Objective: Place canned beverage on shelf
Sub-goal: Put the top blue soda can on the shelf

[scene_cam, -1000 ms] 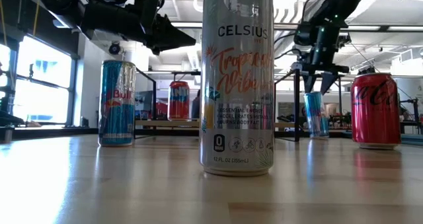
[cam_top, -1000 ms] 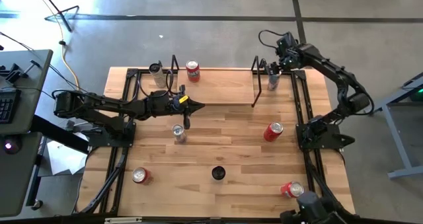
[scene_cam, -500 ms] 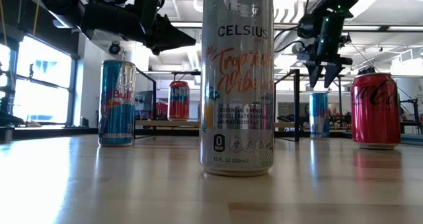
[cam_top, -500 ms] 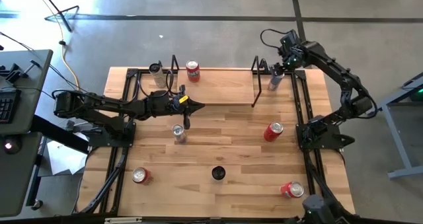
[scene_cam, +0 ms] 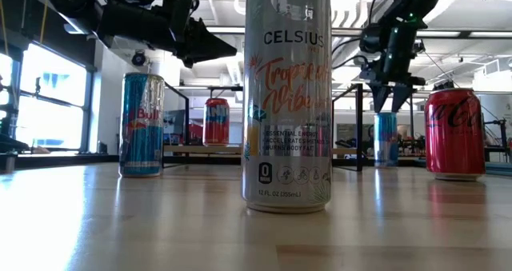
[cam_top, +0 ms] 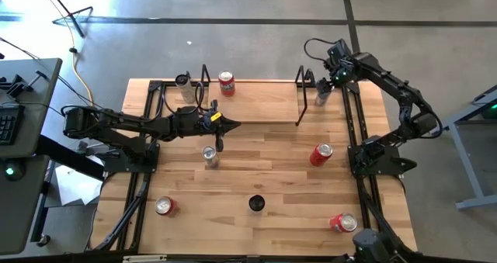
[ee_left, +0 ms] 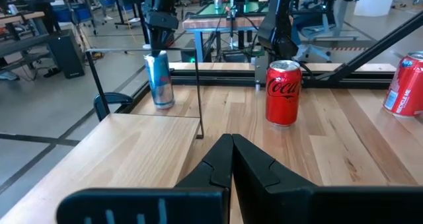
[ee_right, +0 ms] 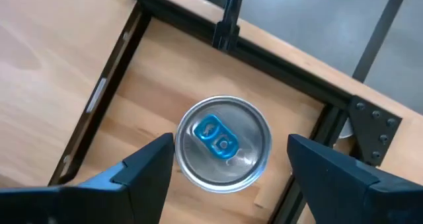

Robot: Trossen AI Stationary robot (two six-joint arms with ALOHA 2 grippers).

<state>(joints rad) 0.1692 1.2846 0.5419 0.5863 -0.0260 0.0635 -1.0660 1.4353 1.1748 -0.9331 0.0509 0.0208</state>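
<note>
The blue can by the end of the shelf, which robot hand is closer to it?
Right. The right gripper hangs open just above the blue can; the left gripper is shut, far off at mid-table.

red cola can (ee_left: 283, 92), blue-silver can (scene_cam: 142, 125), pale wood shelf (cam_top: 260, 102)

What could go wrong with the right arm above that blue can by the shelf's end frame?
The right gripper hangs open over the blue can, which stands just outside the shelf, close to its black end frame. Coming down off-centre, a finger could strike the rim and tip the tall, narrow can. Lifting it across, the can or fingers might catch the frame rods. The left gripper, shut, waits near the shelf's front edge.
</note>
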